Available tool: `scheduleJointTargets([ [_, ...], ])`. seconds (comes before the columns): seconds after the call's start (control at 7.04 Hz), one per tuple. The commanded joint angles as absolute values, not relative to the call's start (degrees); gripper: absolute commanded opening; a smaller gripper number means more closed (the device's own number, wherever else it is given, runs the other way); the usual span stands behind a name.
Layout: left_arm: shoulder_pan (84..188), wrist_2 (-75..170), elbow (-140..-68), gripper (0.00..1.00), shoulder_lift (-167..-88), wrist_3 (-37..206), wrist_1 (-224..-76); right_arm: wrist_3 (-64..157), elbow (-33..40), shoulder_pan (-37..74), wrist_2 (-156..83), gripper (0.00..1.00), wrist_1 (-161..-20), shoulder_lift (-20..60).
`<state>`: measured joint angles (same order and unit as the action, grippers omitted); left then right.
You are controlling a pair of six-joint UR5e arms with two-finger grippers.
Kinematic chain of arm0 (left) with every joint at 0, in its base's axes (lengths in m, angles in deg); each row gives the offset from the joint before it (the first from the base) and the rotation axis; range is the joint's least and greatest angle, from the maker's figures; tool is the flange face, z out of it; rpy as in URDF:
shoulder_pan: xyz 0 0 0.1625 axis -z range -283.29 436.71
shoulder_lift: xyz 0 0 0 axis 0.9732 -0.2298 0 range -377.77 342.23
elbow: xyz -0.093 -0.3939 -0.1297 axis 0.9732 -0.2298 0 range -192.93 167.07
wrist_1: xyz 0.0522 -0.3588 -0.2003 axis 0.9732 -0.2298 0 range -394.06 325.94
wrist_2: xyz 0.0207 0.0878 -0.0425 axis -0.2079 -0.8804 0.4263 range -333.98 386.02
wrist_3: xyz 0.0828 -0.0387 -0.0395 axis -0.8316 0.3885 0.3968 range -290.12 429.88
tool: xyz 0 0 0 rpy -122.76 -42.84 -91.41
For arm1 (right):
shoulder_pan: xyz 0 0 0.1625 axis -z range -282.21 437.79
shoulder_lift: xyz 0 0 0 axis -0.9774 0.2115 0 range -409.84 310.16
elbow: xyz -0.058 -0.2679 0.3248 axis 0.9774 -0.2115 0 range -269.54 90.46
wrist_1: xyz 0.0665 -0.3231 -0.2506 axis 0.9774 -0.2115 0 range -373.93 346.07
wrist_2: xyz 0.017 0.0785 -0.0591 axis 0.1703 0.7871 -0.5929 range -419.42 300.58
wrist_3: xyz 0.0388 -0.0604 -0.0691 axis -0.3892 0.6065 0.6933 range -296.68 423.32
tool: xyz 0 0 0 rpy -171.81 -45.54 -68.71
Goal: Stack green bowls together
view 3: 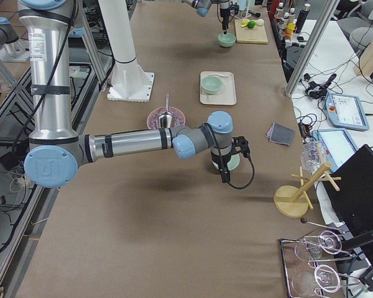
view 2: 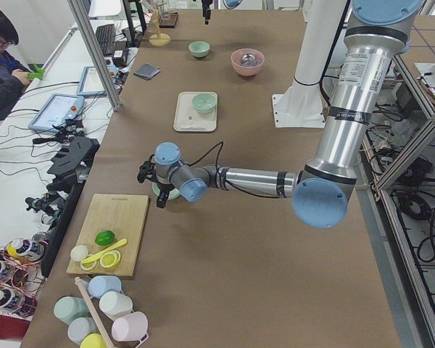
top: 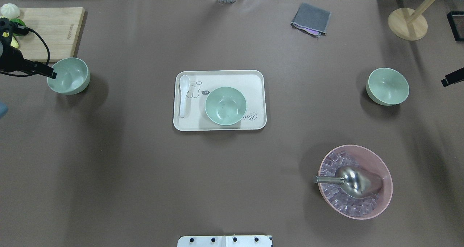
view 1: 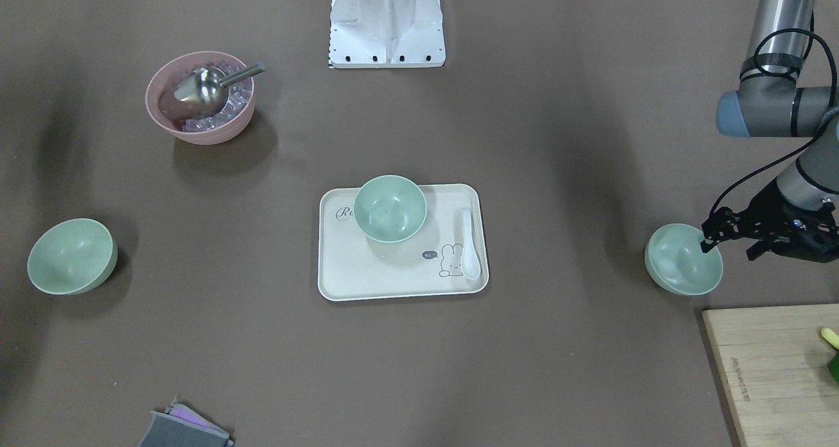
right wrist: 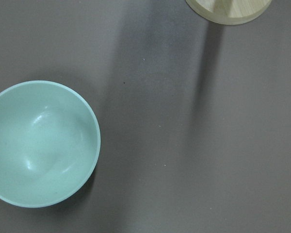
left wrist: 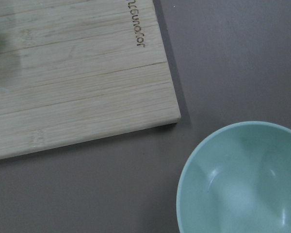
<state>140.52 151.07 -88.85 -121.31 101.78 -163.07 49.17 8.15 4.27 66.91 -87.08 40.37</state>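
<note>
Three pale green bowls stand upright and apart. One green bowl (top: 225,105) sits on the cream tray (top: 253,80) at the table's middle. The left bowl (top: 70,75) also shows in the front view (view 1: 682,260). My left gripper (view 1: 729,249) is open, with one finger over the bowl's inside and the other outside its rim, holding nothing. The right bowl (top: 387,86) stands near my right gripper (view 3: 234,161), which looks open beside that bowl and holds nothing. Neither wrist view shows any fingers.
A larger pink bowl (top: 355,181) holds ice cubes and a metal scoop. A white spoon (top: 183,95) lies on the tray. A wooden cutting board (top: 50,26) lies just beyond the left bowl. A grey cloth (top: 311,19) and a wooden stand (top: 407,23) are at the far side.
</note>
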Motion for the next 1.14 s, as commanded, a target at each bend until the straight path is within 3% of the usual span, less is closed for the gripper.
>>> scheduleJointTargets([
  [0.0,139.39,150.47,-85.89,0.67,-123.85,101.35,-163.26,49.17,8.1,4.31,66.88,1.0,-86.88,40.43],
  [0.43,139.29,150.56,-85.97,0.39,-123.77,101.17,-163.26,49.08,8.28,4.31,66.88,1.0,-86.97,40.43],
  [0.85,139.29,150.65,-86.15,0.27,-123.76,100.9,-163.26,49.16,8.37,4.31,66.88,1.0,-86.88,40.6],
  [0.99,139.29,150.65,-86.32,0.18,-123.77,100.99,-163.26,49.17,8.45,4.31,66.88,1.0,-86.88,40.6],
])
